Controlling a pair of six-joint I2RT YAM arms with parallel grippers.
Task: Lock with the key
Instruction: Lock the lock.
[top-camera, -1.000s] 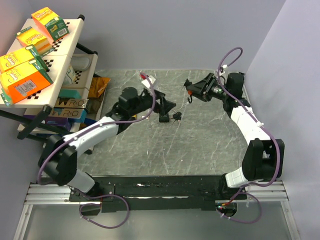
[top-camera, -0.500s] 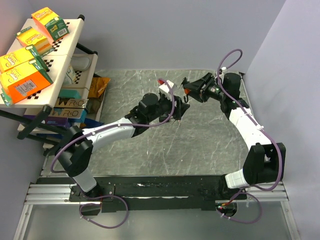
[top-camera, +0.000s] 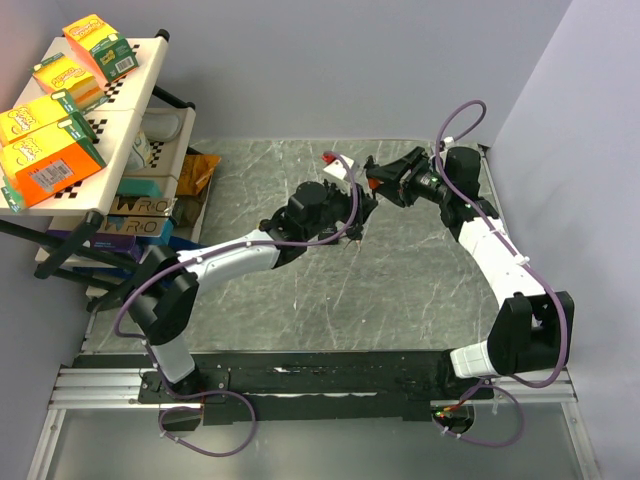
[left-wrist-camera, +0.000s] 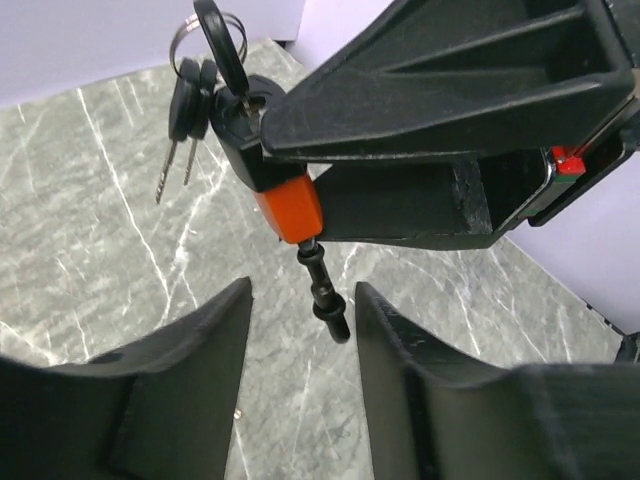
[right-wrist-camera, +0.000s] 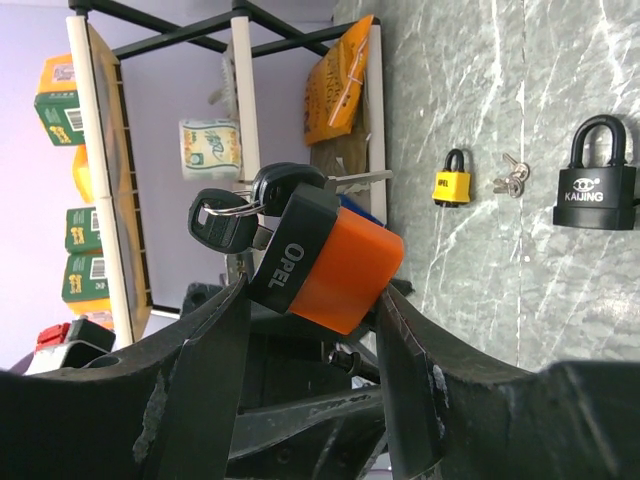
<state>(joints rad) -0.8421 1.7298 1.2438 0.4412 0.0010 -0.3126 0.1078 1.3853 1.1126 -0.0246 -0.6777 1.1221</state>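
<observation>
"So, where does the locking stand?"

"At the meeting of the two arms, I'd say. The right pincer (right-wrist-camera: 312, 292) is clamped on the body of the orange OPEL padlock (right-wrist-camera: 340, 270), holding it up off the counter (top-camera: 400, 290). The key (left-wrist-camera: 225, 55) sits in the cylinder, and spare keys (left-wrist-camera: 180, 100) dangle from its ring."

"And the left?"

"The left pincer (left-wrist-camera: 303, 305) is about half open and grips nothing. It is just beside the right one, and the black shackle (left-wrist-camera: 322, 285) hangs into its open gap, touching neither side."

"Is the shackle shut?"

"It shows edge-on, so I cannot be sure. The notched end suggests it is sprung open."

"Next move?"

"Probably pinch the shackle squarely and press it up into the body, then turn the key. That calls for fine alignment: the shackle is thin, and the right pincer crowds close above it."
</observation>
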